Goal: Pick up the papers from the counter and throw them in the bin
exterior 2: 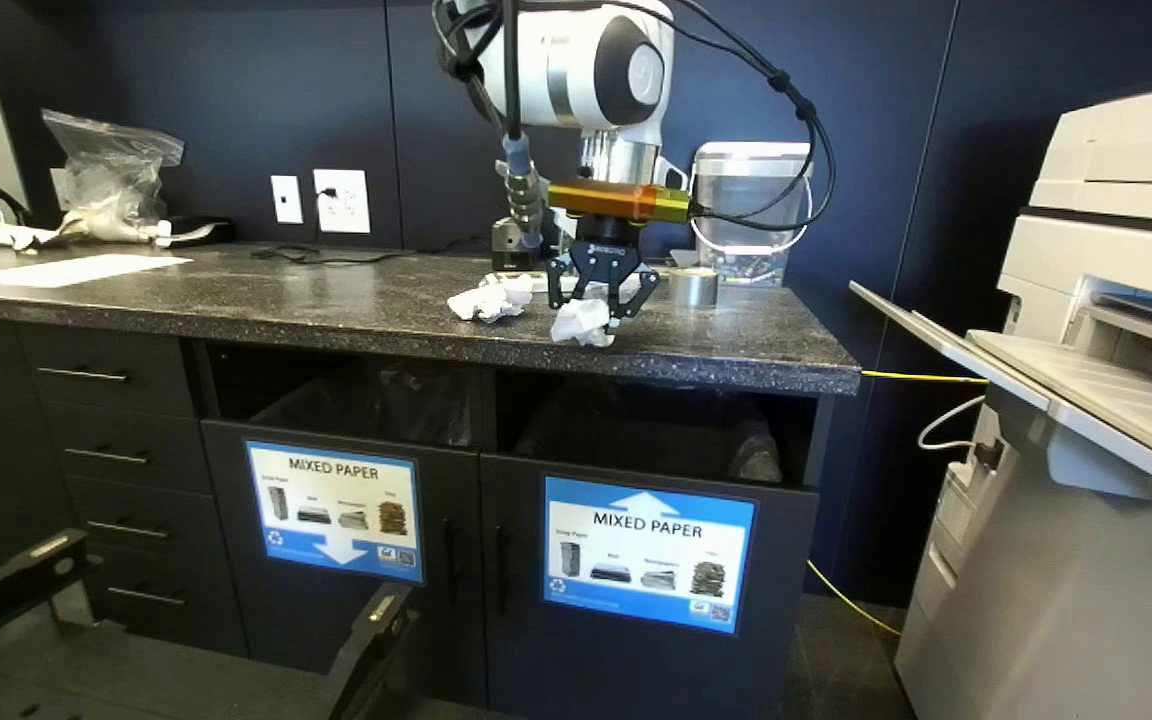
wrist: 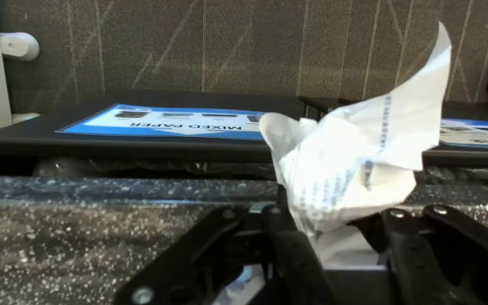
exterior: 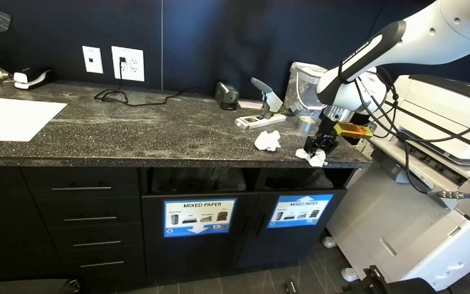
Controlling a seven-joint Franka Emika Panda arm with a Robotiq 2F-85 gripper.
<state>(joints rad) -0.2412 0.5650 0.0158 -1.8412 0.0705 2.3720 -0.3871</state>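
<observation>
A crumpled white paper with faint print is pinched between the black fingers in the wrist view. My gripper is partly shut on it, pointing down near the front edge of the dark speckled counter. Whether this wad touches the countertop, I cannot tell. A further crumpled paper lies on the counter beside the gripper, slightly farther back, and shows in both exterior views. Below the counter, the bin with a plastic liner sits in the cabinet opening under the gripper, mostly hidden behind a door labelled MIXED PAPER.
Behind the gripper stand a stapler, a pencil sharpener, a tape roll and a clear bucket. A large printer borders the counter's end. A flat white sheet lies at the far end.
</observation>
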